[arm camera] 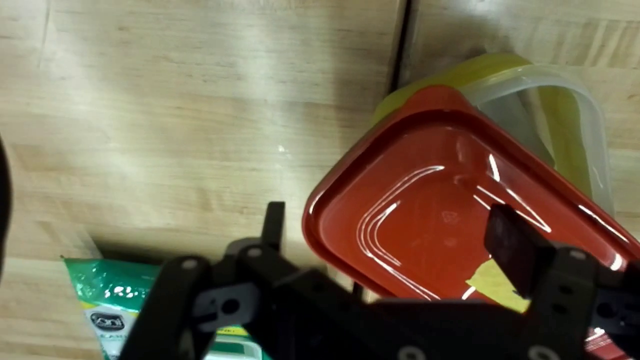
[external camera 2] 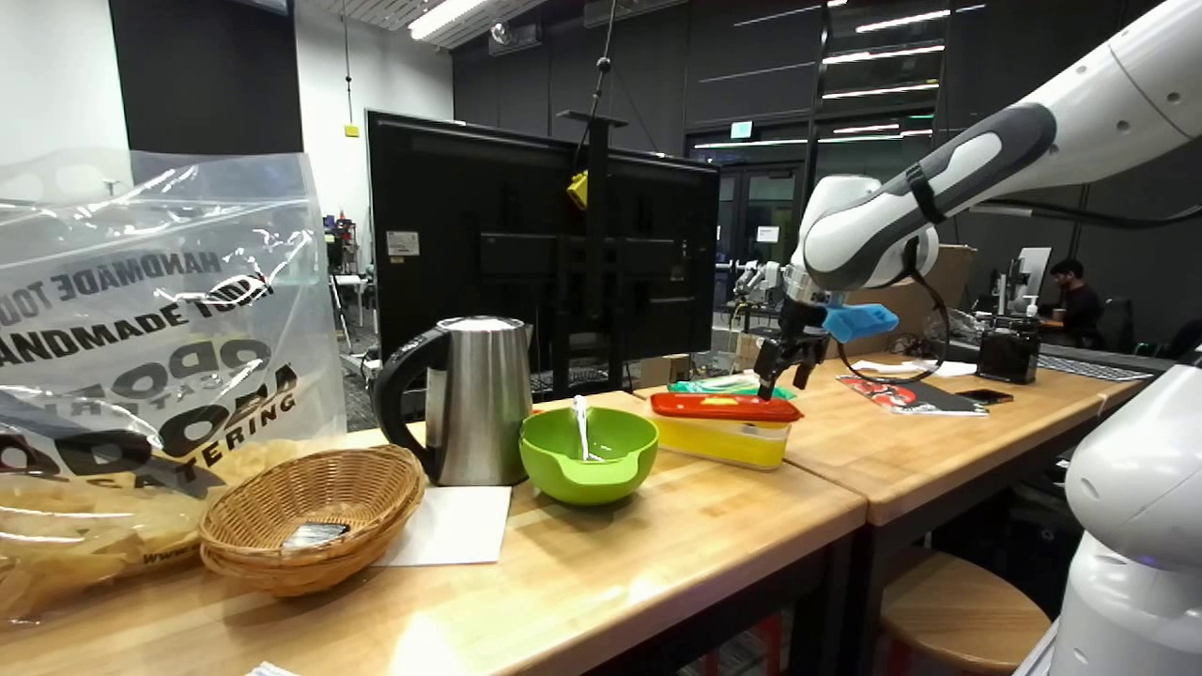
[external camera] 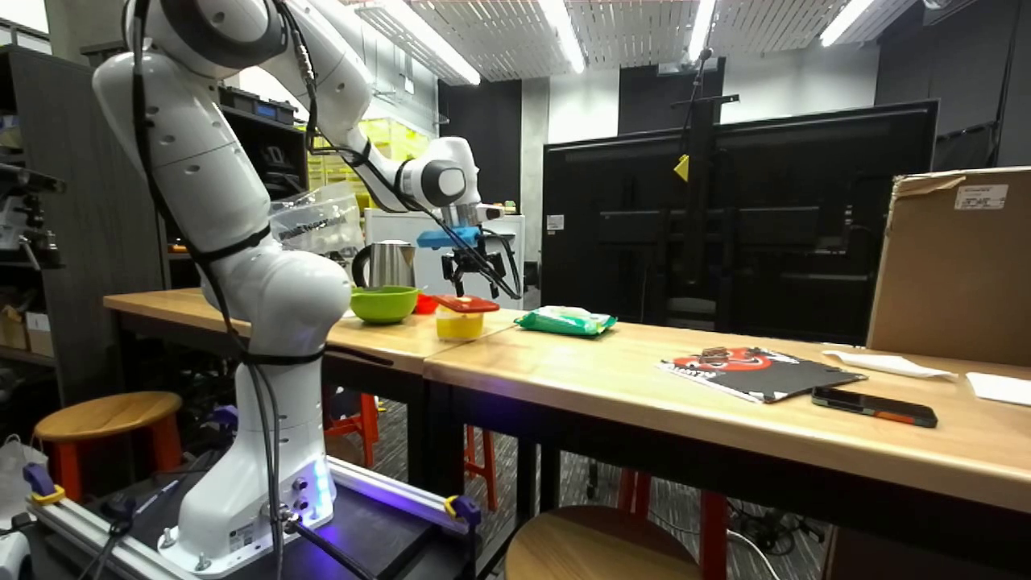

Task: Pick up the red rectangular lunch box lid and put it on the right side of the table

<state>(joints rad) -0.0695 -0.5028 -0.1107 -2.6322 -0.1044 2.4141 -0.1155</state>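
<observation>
Nearest me, this side of the yellow-and-clear rectangular plastic box [external camera 2: 728,443], a brown wicker basket [external camera 2: 324,563] sits on the light wooden table [external camera 2: 573,563]. A steel kettle [external camera 2: 486,404] and a round lime-green bowl [external camera 2: 582,483] come next, the bowl nearer the box. On the box lies the red rectangular plastic lid [arm camera: 425,225], skewed so a corner of the box shows. Over it hangs the black gripper [external camera: 476,287], fingers spread wide, holding nothing, one above the lid, one just outside its edge; touching or not, I can't tell. Just past the box lies a soft green packet [external camera: 566,321].
</observation>
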